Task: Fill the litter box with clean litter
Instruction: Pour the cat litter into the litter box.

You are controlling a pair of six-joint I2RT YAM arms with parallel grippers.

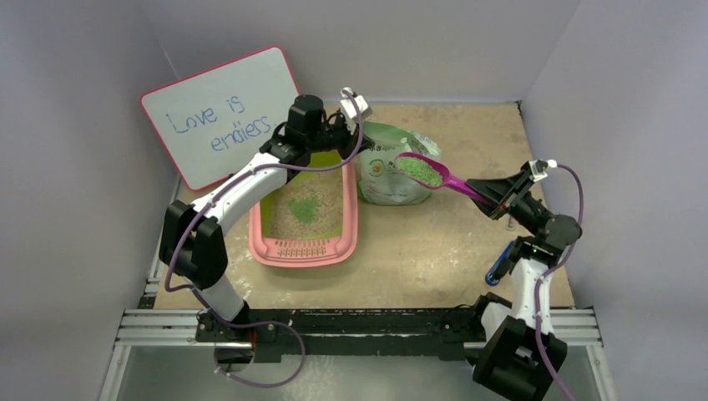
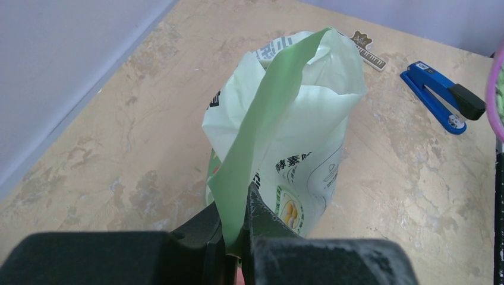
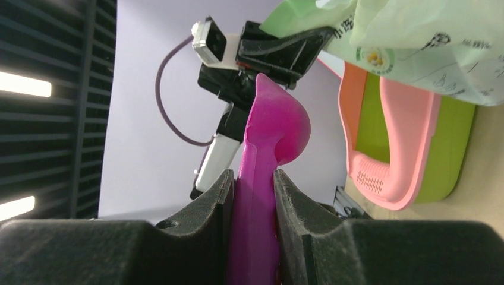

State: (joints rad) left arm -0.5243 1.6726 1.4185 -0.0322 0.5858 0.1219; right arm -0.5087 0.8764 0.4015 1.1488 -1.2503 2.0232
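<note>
Right end effector (image 3: 254, 178) grips a magenta scoop (image 3: 276, 124) — heaped with clean litter (image 1: 420, 170). Left end effector (image 2: 236, 233) pinches the bag (image 2: 297, 136) rim.

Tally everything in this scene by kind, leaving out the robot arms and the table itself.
Containers: 2, the litter box and the litter bag
Scoops: 1, the magenta scoop
Staplers: 1, the blue stapler
Whiteboards: 1, the whiteboard
Small tags: 1, the ruler tag
Total: 6

Top view looks down from behind; both close wrist views catch the bag (image 2: 297, 136); right, seemingly sideways, also the litter box (image 3: 410, 136).
</note>
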